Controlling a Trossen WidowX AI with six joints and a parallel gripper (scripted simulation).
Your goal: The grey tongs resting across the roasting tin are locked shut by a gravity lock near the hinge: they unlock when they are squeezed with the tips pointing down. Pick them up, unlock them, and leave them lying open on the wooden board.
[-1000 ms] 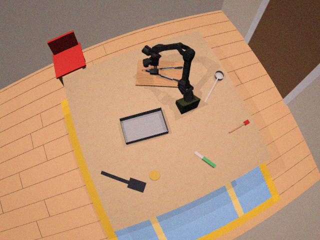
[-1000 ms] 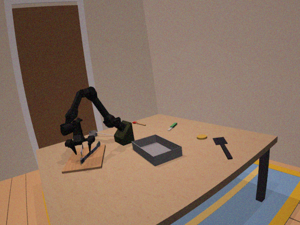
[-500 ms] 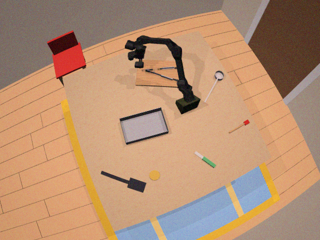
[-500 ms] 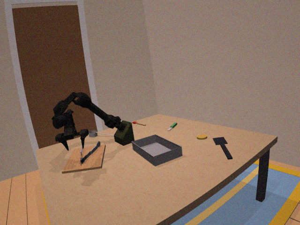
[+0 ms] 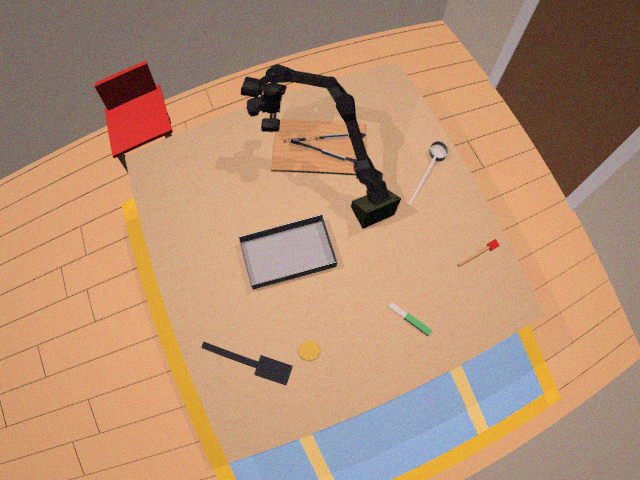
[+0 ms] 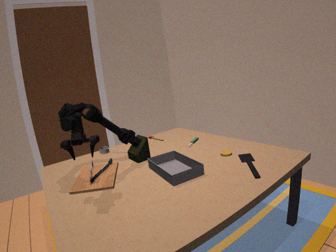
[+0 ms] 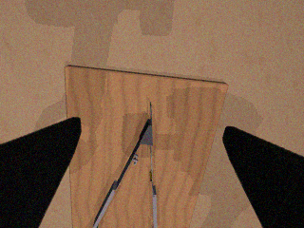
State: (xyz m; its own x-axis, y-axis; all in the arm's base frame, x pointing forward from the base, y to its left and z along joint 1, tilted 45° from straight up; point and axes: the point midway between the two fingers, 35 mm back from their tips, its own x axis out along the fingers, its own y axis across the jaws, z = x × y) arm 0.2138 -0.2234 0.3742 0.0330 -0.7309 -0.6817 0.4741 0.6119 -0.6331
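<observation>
The gripper (image 5: 271,109) (image 6: 83,158) (image 7: 154,128) is spread wide, with nothing between its fingers, and hangs above the desk (image 5: 206,196) (image 6: 163,208) (image 7: 266,43) near the edge by the chair (image 5: 136,121). Beneath it, the tongs (image 5: 323,150) (image 6: 101,172) (image 7: 148,138) are on the wooden board (image 5: 289,160) (image 6: 105,184) (image 7: 190,95), apart from the fingers. Their two arms spread in a V, joined at the end away from the desk's door-side edge. The board lies between the chair-side edge and the arm's base (image 5: 362,219) (image 6: 146,154).

Farther out, the roasting tin (image 5: 294,275) (image 6: 189,174) stands around the middle of the desk, the tongs out of it. Toward the door-side edge lie a long-handled round cup (image 5: 438,151) (image 6: 103,149) and a red-headed stick (image 5: 493,244) (image 6: 150,137). A green-handled knife (image 5: 418,324) (image 6: 194,140) is nearer the corner where that edge meets the rug-side edge. Toward the rug-side edge, a yellow disc (image 5: 309,350) (image 6: 226,153) lies just beside the black spatula (image 5: 273,369) (image 6: 246,157), whose handle points toward the long edge opposite the door.
</observation>
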